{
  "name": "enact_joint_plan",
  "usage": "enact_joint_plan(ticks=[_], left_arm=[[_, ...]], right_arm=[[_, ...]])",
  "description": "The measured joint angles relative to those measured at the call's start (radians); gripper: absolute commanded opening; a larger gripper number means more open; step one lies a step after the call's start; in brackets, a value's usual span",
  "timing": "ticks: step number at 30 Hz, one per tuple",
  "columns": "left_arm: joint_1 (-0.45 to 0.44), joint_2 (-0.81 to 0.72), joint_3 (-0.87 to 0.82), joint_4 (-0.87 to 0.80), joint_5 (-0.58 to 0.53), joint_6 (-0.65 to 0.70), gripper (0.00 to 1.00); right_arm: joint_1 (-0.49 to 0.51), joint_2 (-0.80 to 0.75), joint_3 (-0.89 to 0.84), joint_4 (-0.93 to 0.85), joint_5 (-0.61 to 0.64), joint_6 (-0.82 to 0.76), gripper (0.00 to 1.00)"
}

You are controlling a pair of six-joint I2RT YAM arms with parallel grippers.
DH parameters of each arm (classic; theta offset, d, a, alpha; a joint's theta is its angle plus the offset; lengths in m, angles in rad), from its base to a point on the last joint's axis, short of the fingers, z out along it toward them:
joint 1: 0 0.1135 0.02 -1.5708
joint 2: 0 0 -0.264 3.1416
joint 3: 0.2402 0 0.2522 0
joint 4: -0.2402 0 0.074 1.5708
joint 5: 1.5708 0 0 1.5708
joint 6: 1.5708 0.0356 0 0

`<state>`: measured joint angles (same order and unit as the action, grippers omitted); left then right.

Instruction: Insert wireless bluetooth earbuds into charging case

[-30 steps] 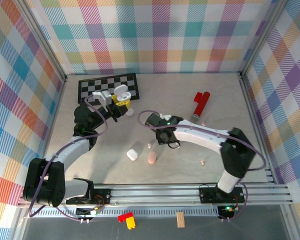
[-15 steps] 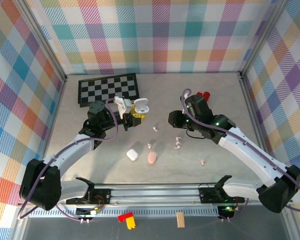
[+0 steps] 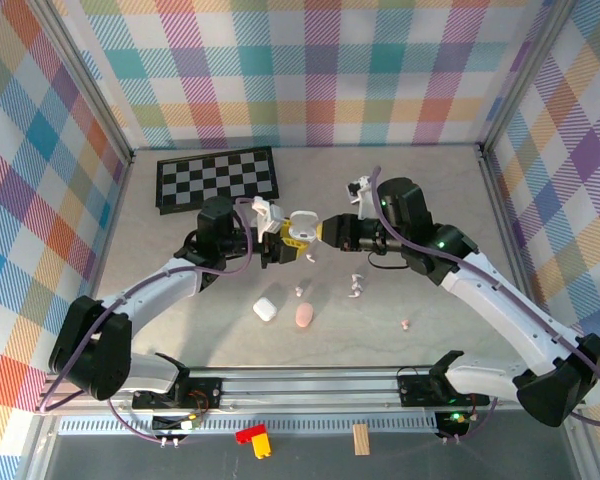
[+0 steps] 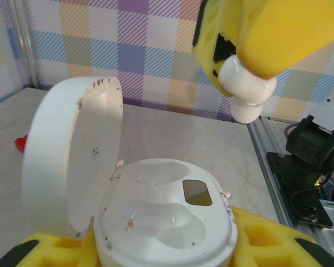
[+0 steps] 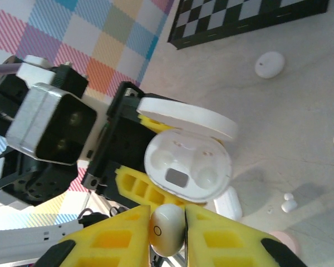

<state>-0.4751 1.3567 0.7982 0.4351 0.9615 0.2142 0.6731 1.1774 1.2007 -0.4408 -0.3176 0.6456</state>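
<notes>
1. The left tool (image 3: 286, 243) is closed partway around the charging case (image 4: 167, 217). Its yellow pads (image 4: 267, 239) clamp the base from both sides. The lid (image 4: 72, 156) stands open on its hinge, and both moulded wells look empty (a few specks aside).
2. The right tool (image 3: 327, 232) is pinched almost shut on one earbud (image 5: 167, 236). It is held between the tool's own yellow pads (image 5: 228, 233) with a rounded end showing toward the case. In the left wrist view this earbud hangs above and beyond the open base, near it but not touching.
3. Case and earbud are both held in the air over the middle of the table (image 3: 370, 345). More loose earbuds (image 3: 356, 287) lie on the table below. A closed white case (image 3: 266, 309) and a pink case (image 3: 304, 316) lie just beside each other nearer the arm bases.
4. The earbud is probably very light, hard and glossy, so it could twist or squirt out of a pinch. The best hold seems to be across its broad body, leaving free the end that must enter the well (which way the stem points cannot be told here).
5. The case should also be light and rigid, with a smooth pebble form that may slip. Holding it low on the base, as now, keeps pressure off the lid and hinge, likely its weakest parts.
6. The step in hand appears to be lining the earbud up over a well. It likely needs a small, straight approach and release only once the earbud is seated.
</notes>
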Motion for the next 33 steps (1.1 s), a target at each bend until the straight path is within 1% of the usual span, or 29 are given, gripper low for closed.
enact_joint_plan(ticks=[12,29,31,33], left_arm=[[-0.009,0.001,0.012,-0.019,0.052,0.016,0.34],[-0.009,-0.001,0.018,-0.02,0.078,0.019,0.34],[-0.009,-0.001,0.018,-0.022,0.078,0.019,0.34],[-0.009,-0.003,0.018,-0.023,0.077,0.019,0.34]], right_arm=[[0.0,0.056,0.008,0.015,-0.044,-0.011,0.2],[0.0,0.078,0.007,0.016,-0.041,-0.03,0.2],[0.0,0.079,0.007,0.016,-0.039,-0.032,0.24],[0.0,0.079,0.007,0.017,-0.038,-0.035,0.3]])
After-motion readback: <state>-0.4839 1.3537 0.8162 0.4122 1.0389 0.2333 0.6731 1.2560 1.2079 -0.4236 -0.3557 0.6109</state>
